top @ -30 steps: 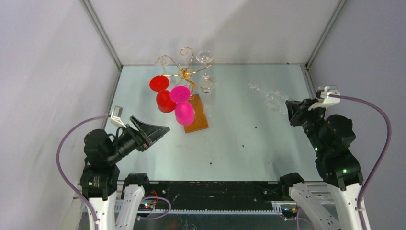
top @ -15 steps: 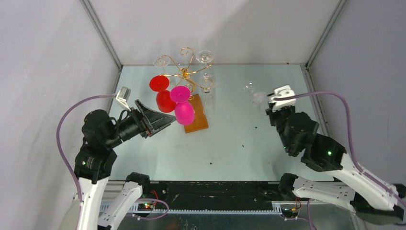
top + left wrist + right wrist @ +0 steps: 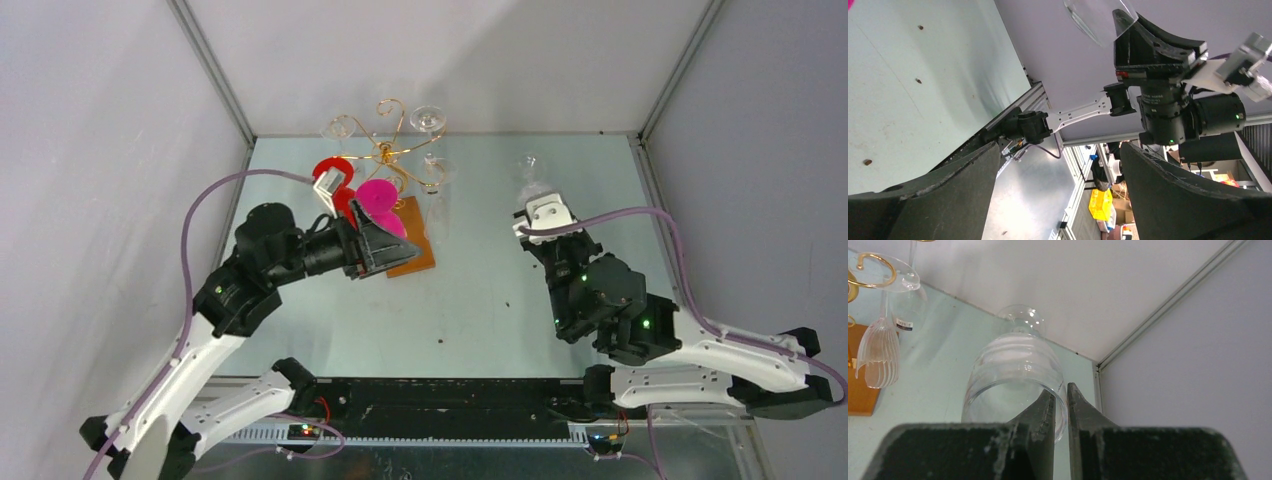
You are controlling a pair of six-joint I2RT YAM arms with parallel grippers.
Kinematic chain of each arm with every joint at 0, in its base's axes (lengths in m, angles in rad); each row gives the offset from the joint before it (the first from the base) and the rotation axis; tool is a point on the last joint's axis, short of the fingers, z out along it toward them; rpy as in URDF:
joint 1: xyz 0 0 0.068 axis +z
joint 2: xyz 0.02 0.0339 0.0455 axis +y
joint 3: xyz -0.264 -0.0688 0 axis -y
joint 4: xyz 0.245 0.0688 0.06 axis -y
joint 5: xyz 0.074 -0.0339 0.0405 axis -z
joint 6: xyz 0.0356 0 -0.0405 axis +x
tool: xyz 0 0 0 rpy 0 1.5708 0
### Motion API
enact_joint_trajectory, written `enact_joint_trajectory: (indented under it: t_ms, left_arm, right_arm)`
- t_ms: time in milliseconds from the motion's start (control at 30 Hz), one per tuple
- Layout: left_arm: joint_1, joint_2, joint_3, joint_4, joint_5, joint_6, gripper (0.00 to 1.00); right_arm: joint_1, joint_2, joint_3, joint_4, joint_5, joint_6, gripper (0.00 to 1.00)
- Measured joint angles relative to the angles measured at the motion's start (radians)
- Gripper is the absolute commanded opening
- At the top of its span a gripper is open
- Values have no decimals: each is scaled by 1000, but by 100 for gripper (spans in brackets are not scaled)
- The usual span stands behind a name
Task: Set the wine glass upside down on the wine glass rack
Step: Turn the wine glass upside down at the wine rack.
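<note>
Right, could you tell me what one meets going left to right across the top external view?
The red glass → pink glass → wooden base → clear wine glass, pinched in the right gripper. Omitted: left gripper, overlapping the rack.

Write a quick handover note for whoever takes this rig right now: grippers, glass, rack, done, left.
Right gripper: shut on the rim of the clear wine glass, which looks lifted, right of the rack.
Left gripper: open, empty, beside the wine glass rack, over its wooden base.
Done: glass picked up. A red glass, a pink glass and a ribbed clear glass already hang there.
Left: carry the glass over, hang it upside down, release.
</note>
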Motion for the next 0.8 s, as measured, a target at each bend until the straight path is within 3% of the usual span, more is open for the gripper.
enact_joint_trajectory:
  t_ms: [333, 800]
  left_arm:
    - [-35, 39, 0, 47, -64, -16, 96]
    - [-100, 77, -1, 192, -97, -81, 93]
  right_arm:
    - [130, 46, -37, 237, 89, -214, 0]
    - [285, 24, -40, 337, 93, -183, 0]
